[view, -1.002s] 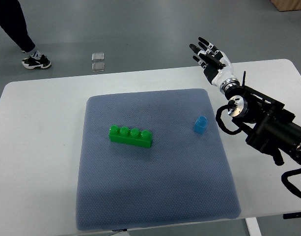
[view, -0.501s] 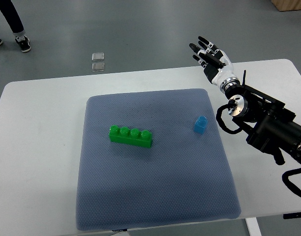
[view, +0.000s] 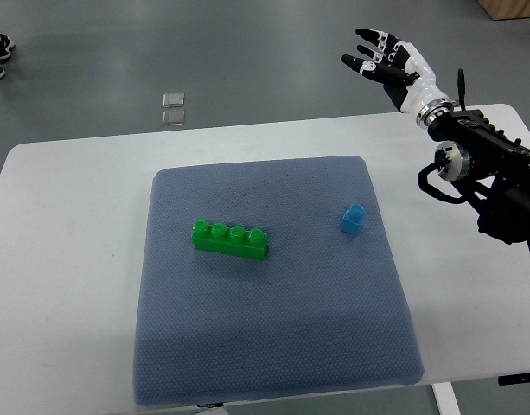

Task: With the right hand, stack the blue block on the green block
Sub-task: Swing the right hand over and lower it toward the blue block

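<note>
Fingers (view: pixel 373 54) are being held spread and empty on the right hand (view: pixel 394 62) at the upper right of the frame, well apart from the blue block (view: pixel 353 220) right of centre on the grey mat (view: pixel 273 346). The small block is likely being risked to a tip or nudge if approached too flat, while nothing is being found in the way toward the green block (view: pixel 230 239) left of centre, with two small clear squares (view: pixel 173 108) lying on the floor at upper left
</note>
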Robot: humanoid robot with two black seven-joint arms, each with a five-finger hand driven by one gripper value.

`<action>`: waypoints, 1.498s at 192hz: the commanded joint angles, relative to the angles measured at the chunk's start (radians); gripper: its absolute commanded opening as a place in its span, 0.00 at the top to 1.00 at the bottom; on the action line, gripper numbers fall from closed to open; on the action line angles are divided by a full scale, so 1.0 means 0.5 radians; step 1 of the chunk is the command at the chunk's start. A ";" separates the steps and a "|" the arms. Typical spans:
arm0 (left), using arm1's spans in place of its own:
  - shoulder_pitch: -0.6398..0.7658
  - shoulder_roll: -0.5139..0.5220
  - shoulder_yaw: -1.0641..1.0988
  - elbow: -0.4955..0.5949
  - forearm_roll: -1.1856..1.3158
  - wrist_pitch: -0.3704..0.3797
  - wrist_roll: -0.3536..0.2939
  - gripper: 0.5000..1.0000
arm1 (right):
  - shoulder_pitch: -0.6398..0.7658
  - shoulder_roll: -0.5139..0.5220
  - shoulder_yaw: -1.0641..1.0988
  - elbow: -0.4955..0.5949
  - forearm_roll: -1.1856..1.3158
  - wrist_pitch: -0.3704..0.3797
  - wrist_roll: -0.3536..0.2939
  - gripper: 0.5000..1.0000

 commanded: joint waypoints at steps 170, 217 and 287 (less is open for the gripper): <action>0.001 0.000 0.000 0.000 0.002 0.000 0.002 0.00 | 0.379 -0.701 -0.540 0.855 -2.845 0.357 0.302 0.17; 0.001 0.000 0.000 0.000 -0.001 0.000 0.002 0.00 | 0.364 -0.701 -0.748 0.861 -2.912 0.287 0.296 0.17; 0.001 0.000 0.000 0.003 -0.001 0.000 -0.001 0.00 | 0.324 -0.658 -0.841 0.858 -2.967 0.198 0.278 0.17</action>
